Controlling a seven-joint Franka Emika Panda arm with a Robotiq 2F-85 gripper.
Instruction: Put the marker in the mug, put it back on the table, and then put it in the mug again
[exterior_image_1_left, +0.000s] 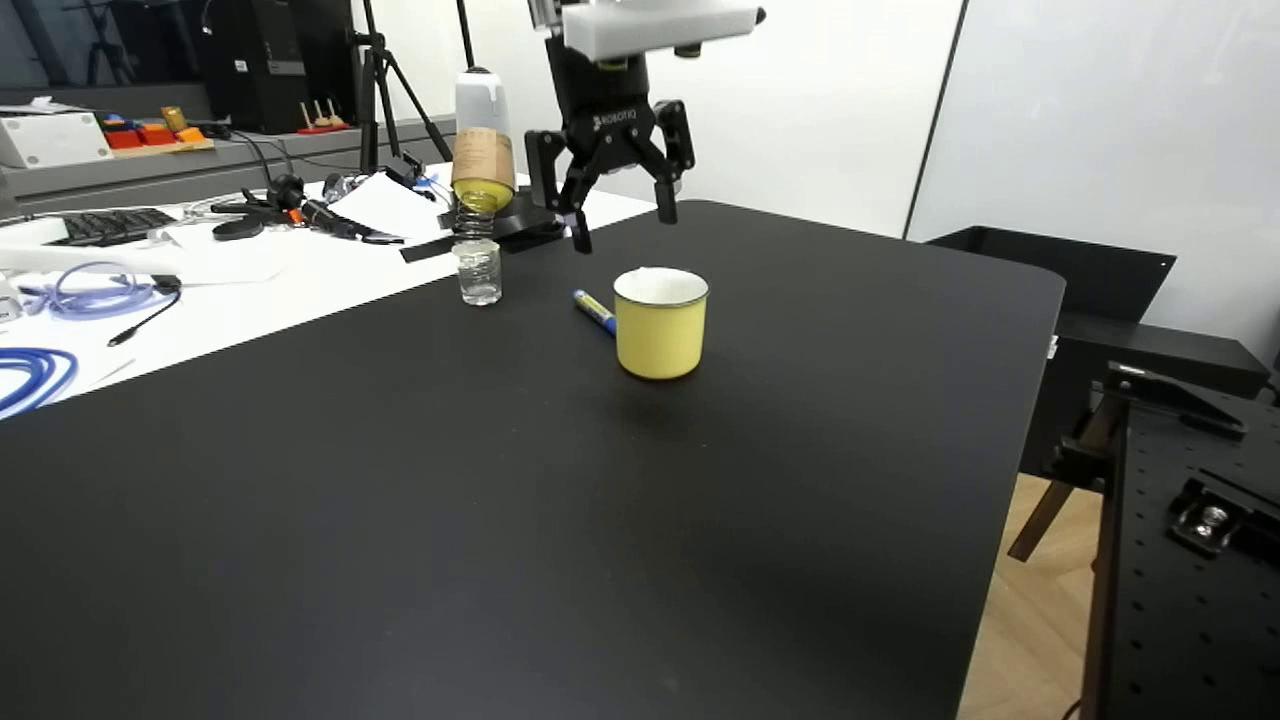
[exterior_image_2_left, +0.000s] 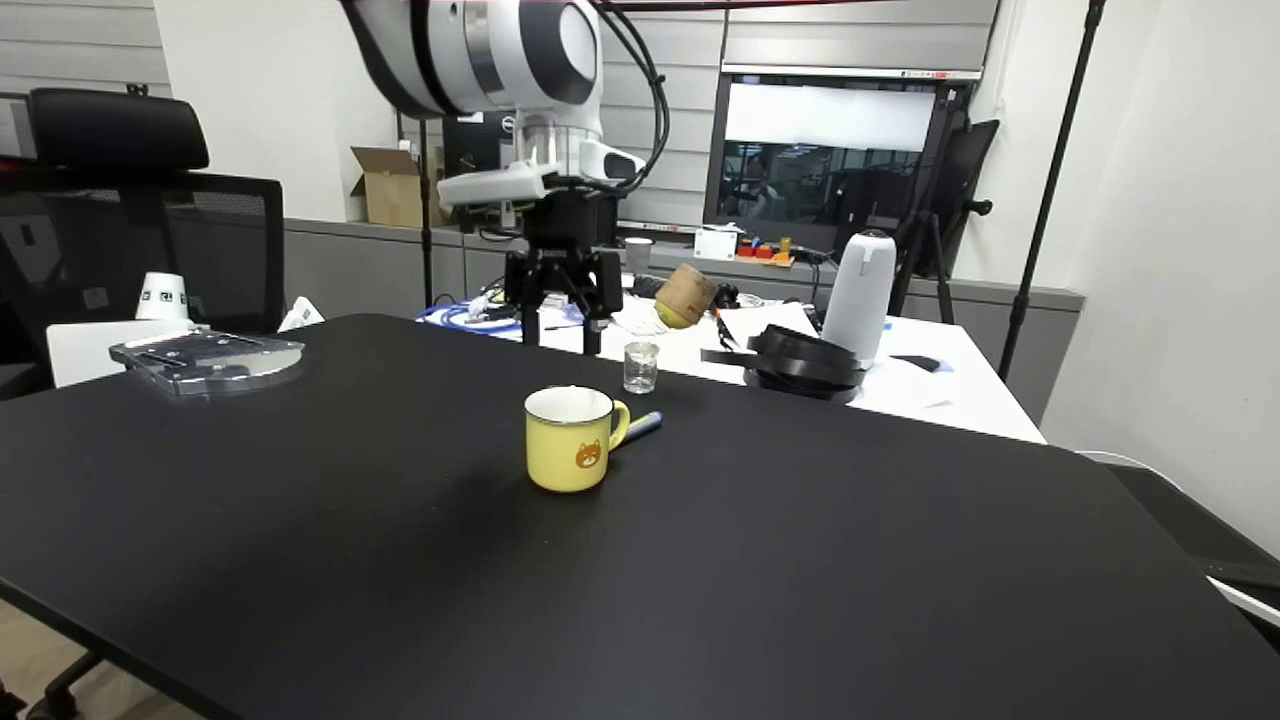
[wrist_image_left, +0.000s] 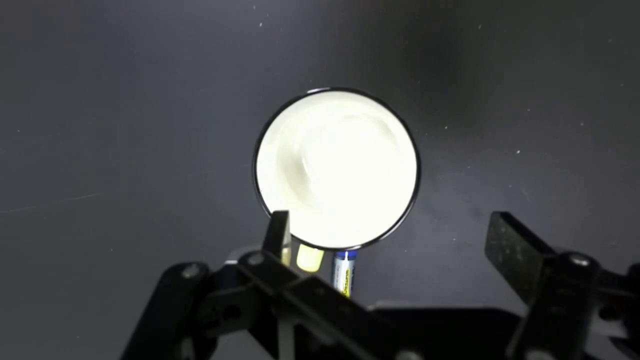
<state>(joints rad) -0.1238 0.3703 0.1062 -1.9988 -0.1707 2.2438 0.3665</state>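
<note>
Marker (exterior_image_1_left: 596, 313) on worktop (exterior_image_1_left: 480, 520), lower than end effector (exterior_image_1_left: 624, 222), which hangs above, fingers spread wide. To marker's right, mug (exterior_image_1_left: 662, 335) hides its near end in an exterior view; cannot tell whether they touch. Bear print (exterior_image_2_left: 589, 455) and handle (exterior_image_2_left: 622, 425) face an exterior view; print shows only there. Wrist view: mug interior washed-out bright; end effector covers marker's lower part.

White arm (exterior_image_2_left: 450, 60), black cables (exterior_image_2_left: 661, 110), black ROBOTIQ end effector (exterior_image_1_left: 624, 225)
</note>
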